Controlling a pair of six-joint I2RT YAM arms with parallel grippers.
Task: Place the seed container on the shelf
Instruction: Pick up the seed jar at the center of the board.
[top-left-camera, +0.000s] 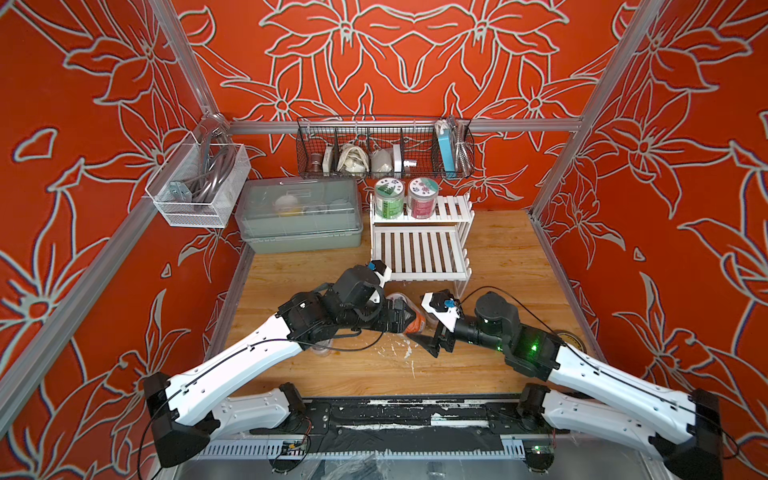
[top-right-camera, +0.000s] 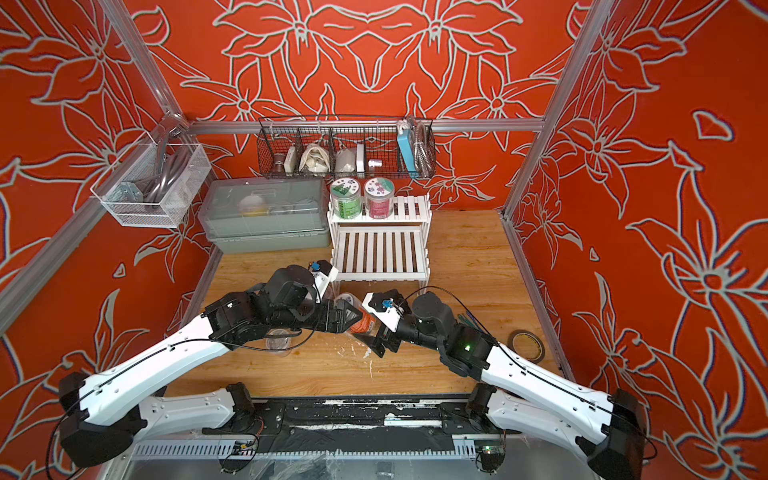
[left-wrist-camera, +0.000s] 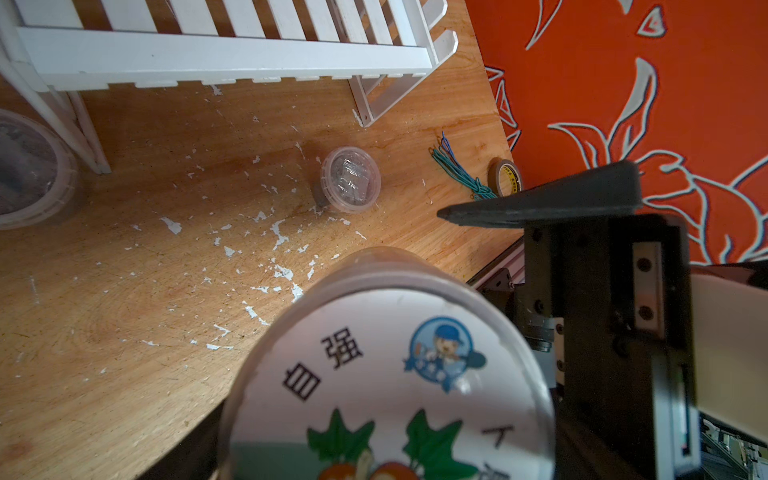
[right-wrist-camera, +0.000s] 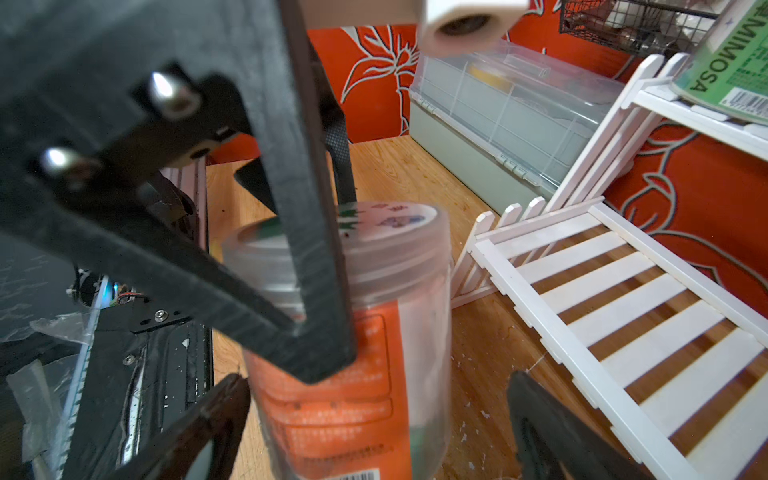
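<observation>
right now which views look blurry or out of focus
Right wrist view: the seed container, close to the lens, is soft, its label unreadable; the shelf is sharper. Left wrist view: the container's lid print is crisp, the table dimmer toward the corners. Both top views: evenly lit, sharp.

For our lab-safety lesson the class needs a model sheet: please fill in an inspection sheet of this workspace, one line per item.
Surface: wooden table, flecked with white chips.
Job's things: orange jar not yet on shelf; top tier holds green jar and pink jar, lower tier bare.
Clutter: lidded cup, tape, wire bundle, grey box.
Hands: left hand shut on orange jar; right hand open, close beside it.
Cables: black cable along left arm.
Surroundings: red floral walls, black basket, white mesh basket.
</observation>
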